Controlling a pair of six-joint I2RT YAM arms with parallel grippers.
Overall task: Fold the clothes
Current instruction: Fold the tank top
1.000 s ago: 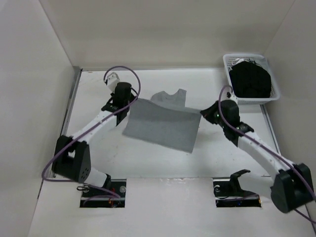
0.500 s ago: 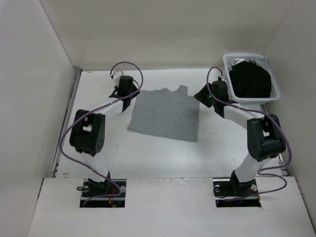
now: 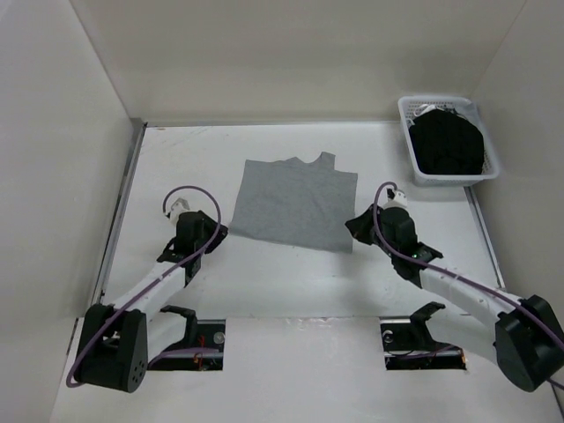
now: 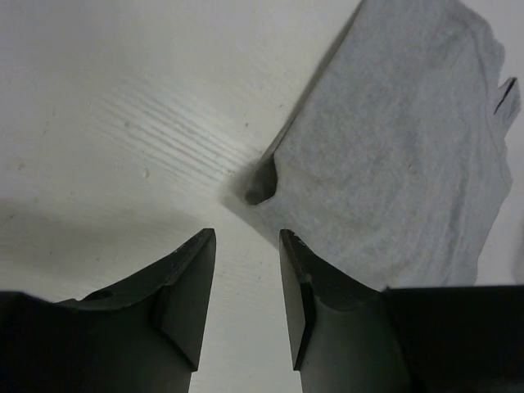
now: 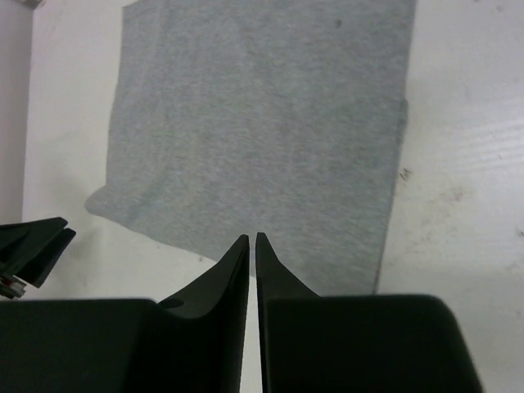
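The clothes, a light grey sleeveless top (image 3: 295,203), lie flat on the white table, doubled over with the neckline at the far edge. My left gripper (image 3: 215,233) hovers just off the top's near left corner. In the left wrist view its jaws (image 4: 246,236) stand open with only bare table between them, and the curled corner of the top (image 4: 393,164) lies just ahead. My right gripper (image 3: 354,222) sits at the near right corner. Its jaws (image 5: 252,237) are closed to a thin slit, holding nothing, over the near hem of the top (image 5: 262,123).
A white lattice basket (image 3: 408,132) holding black garments (image 3: 449,145) stands at the far right corner. White walls enclose the table on three sides. A metal strip (image 3: 123,203) runs along the left edge. The left gripper's fingers (image 5: 33,246) show in the right wrist view.
Both arms let go of the top at its far corners and drew back to its near corners. The top now lies flat. The left jaws opened; the right opened, then closed again.
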